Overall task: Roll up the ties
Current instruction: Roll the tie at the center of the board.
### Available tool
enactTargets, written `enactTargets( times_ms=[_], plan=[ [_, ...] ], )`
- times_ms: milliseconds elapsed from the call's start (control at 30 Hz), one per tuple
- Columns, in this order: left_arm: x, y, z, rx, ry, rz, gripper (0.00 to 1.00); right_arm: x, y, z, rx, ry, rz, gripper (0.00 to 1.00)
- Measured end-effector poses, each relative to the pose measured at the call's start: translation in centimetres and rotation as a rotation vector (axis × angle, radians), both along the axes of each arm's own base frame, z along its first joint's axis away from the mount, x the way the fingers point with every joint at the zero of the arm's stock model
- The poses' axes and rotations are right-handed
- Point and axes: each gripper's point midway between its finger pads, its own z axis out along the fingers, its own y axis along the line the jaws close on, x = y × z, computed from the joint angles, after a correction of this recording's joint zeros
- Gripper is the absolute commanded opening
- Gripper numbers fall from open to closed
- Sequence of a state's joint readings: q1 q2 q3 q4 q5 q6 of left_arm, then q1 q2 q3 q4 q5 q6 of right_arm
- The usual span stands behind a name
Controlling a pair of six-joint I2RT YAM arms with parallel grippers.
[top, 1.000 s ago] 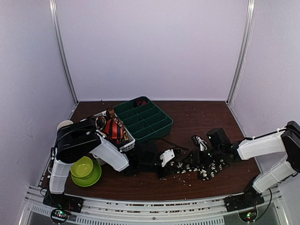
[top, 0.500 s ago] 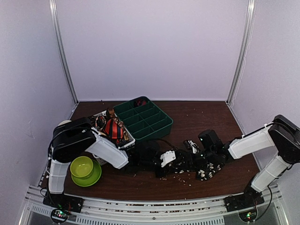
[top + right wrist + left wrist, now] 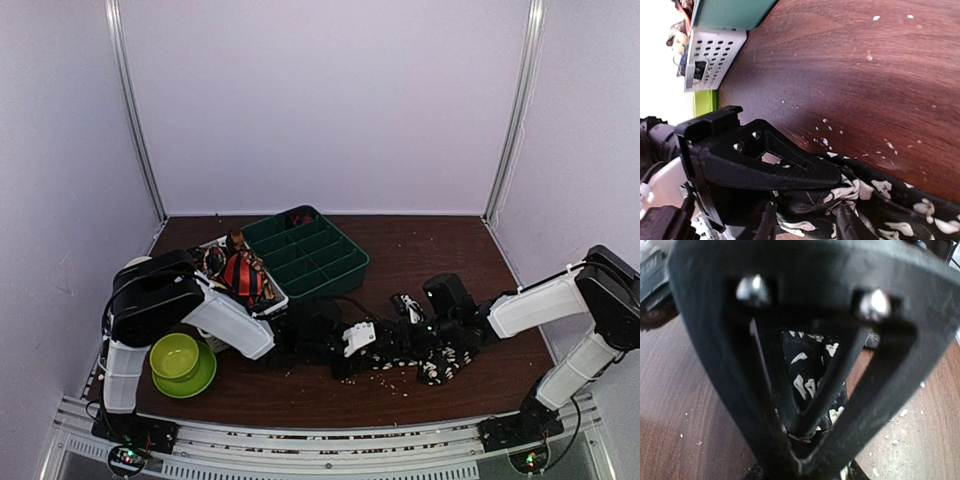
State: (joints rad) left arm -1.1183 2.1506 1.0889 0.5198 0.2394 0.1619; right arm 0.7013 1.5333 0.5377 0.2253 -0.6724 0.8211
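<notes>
The black tie with cream flower spots (image 3: pixel 442 361) lies bunched on the table in front of the arms. My left gripper (image 3: pixel 378 345) is part open at one end of it; in the left wrist view the fabric (image 3: pixel 807 375) shows through the finger frame. My right gripper (image 3: pixel 417 335) sits close against the left one from the right. In the right wrist view its fingers (image 3: pixel 846 222) stand part way closed with the tie (image 3: pixel 865 192) bunched between them, just below the left gripper (image 3: pixel 765 160). A red-and-black striped tie (image 3: pixel 243 277) lies in a white basket.
A green compartment tray (image 3: pixel 310 252) stands behind the left arm, with the white basket (image 3: pixel 270 305) against its left side. A lime green bowl on a plate (image 3: pixel 180 362) sits at the front left. Small white crumbs dot the brown table (image 3: pixel 850 60).
My right gripper has moved left, up against the left gripper, drawing the black tie into a tighter bunch. The left gripper has stayed almost still.
</notes>
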Motion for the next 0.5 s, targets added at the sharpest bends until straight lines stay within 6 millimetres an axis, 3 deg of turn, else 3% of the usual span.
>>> enactTargets(
  times_ms=[133, 267, 500],
  plan=[
    [-0.01, 0.02, -0.05, 0.004, -0.002, -0.002, 0.37, -0.18, 0.37, -0.47, -0.008, 0.006, 0.014, 0.25],
    [0.0, 0.01, -0.11, 0.011, 0.001, -0.003, 0.4, -0.1, 0.59, -0.28, -0.003, -0.014, 0.03, 0.0],
    [0.2, 0.16, -0.3, 0.025, 0.008, 0.003, 0.61, 0.26, 0.52, -0.52, 0.004, -0.034, 0.044, 0.0]
  ],
)
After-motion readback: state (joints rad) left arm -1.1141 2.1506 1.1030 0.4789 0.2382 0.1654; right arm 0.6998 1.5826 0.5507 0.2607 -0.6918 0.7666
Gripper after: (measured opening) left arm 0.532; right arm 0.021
